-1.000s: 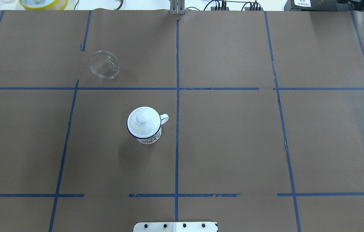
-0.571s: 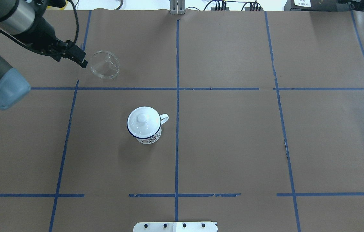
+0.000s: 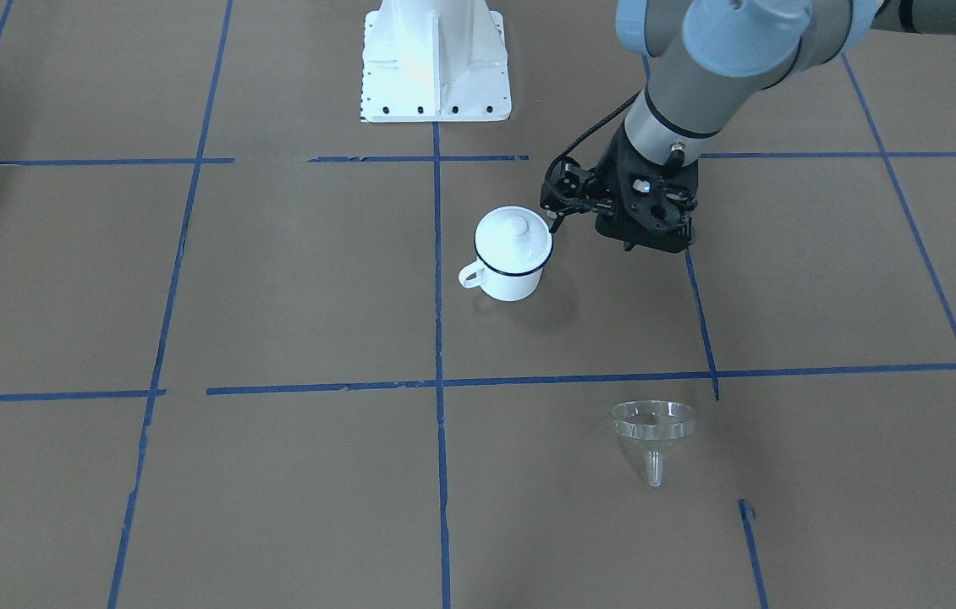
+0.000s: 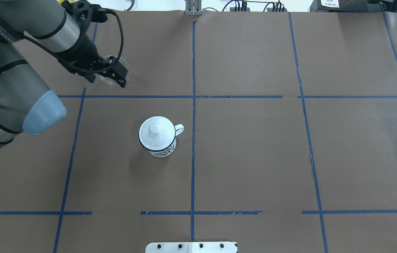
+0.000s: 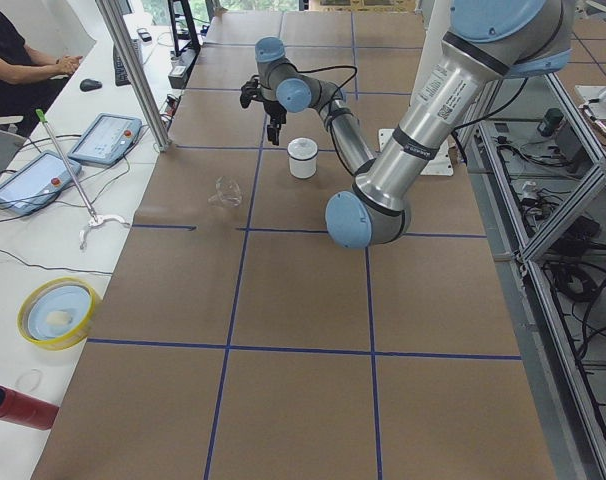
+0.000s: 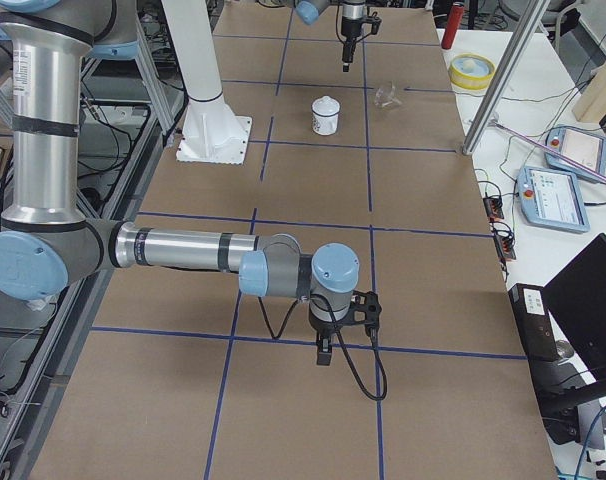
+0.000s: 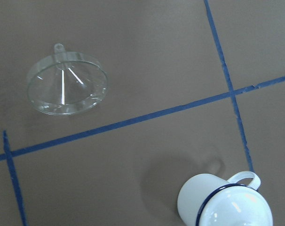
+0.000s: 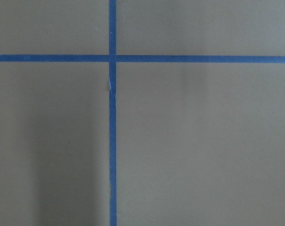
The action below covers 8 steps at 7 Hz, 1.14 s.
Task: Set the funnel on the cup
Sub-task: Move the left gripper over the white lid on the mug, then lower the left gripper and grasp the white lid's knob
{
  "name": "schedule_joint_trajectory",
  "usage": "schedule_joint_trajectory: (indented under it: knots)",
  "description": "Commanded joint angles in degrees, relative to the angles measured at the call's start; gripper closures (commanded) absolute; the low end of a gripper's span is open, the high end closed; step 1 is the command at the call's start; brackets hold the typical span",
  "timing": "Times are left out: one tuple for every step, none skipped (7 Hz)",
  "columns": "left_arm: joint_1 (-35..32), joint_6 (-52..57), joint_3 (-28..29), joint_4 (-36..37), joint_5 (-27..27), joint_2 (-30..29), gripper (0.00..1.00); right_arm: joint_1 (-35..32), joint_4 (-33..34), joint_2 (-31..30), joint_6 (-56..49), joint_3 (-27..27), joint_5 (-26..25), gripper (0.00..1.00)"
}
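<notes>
The clear funnel (image 3: 652, 421) lies tilted on the brown paper, spout pointing away from the robot; it also shows in the left wrist view (image 7: 67, 87). The white cup (image 4: 160, 147) with a blue rim stands near the table's middle, and a white knobbed lid (image 4: 154, 130) sits on it. My left gripper (image 4: 120, 79) hangs high above the table and overlaps the funnel in the overhead view; its fingers are apart and hold nothing. My right gripper (image 6: 323, 352) shows only in the exterior right view, low over the table's right end; I cannot tell if it is open.
The white robot base plate (image 3: 436, 72) stands at the table's near edge. Blue tape lines (image 4: 193, 105) cross the paper. A yellow bowl (image 5: 58, 310), a red can and tablets lie on the side desk past the far edge, where a person sits.
The left arm has come in from the left and moved right; its gripper went from beside the funnel to over it. The funnel and the cup have not moved.
</notes>
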<state>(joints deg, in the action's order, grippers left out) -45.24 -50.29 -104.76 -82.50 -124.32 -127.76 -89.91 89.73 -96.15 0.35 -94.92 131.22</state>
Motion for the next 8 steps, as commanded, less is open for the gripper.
schedule_joint_trajectory:
  knots:
    - [5.5, -4.2, 0.0, 5.6, 7.6, -3.2, 0.0, 0.0, 0.0, 0.1, 0.0, 0.0, 0.0, 0.0]
    - [7.6, -7.7, 0.0, 6.0, 9.1, -3.5, 0.0, 0.0, 0.0, 0.1, 0.0, 0.0, 0.0, 0.0]
    - [11.2, -12.6, 0.6, 6.1, 14.1, -3.9, 0.0, 0.0, 0.0, 0.0, 0.0, 0.0, 0.0, 0.0]
    - [12.4, -13.7, 0.9, 6.0, 15.3, -3.8, 0.0, 0.0, 0.0, 0.0, 0.0, 0.0, 0.0, 0.0]
    - [13.3, -13.8, 1.0, 6.0, 15.5, -3.7, 0.0, 0.0, 0.0, 0.0, 0.0, 0.0, 0.0, 0.0]
    - [13.6, -13.8, 1.4, 5.9, 15.5, -3.8, 0.03, 0.0, 0.0, 0.0, 0.0, 0.0, 0.0, 0.0]
    - [13.6, -13.8, 1.6, 5.9, 15.5, -3.8, 0.17, 0.0, 0.0, 0.0, 0.0, 0.0, 0.0, 0.0]
    - [13.6, -13.7, 2.4, 5.6, 15.5, -3.9, 0.3, 0.0, 0.0, 0.0, 0.0, 0.0, 0.0, 0.0]
